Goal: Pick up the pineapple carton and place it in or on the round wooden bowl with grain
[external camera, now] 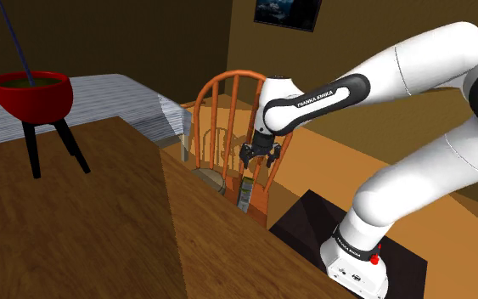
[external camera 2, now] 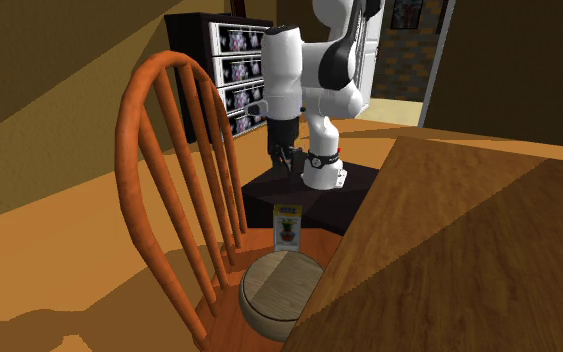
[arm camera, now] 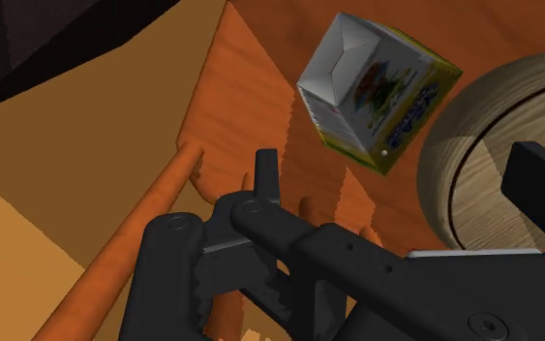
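Gripper, jaws spread and empty, hangs above the pineapple carton. The carton stands upright on the chair seat, at the edge toward the stand and just beside the round bowl. Risk: an off-centre descent could topple the tall carton (the seat edge is close), or a finger could strike the chair spindles.

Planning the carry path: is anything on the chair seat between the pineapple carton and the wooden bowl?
Nothing visible does. The carton stands upright on the orange chair seat, right beside the bowl.
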Controlling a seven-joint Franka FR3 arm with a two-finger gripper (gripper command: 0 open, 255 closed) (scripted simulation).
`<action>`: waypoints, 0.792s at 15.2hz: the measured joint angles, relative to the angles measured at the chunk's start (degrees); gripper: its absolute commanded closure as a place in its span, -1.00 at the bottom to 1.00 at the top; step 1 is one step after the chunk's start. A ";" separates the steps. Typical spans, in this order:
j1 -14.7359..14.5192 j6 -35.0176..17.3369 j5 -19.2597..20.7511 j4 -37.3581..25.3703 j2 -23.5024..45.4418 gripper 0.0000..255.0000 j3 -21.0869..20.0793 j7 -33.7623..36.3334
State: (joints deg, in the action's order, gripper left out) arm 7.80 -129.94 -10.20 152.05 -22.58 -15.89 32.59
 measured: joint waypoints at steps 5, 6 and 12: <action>3.02 -10.63 3.06 -0.71 11.20 -1.00 -3.61 10.88; 3.30 -11.76 3.52 -0.68 12.28 -1.00 -3.80 11.79; 4.11 -18.16 6.11 -0.03 18.19 -1.00 -4.44 14.31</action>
State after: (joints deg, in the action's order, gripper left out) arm 11.90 -148.10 -4.09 152.02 -4.39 -20.33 46.90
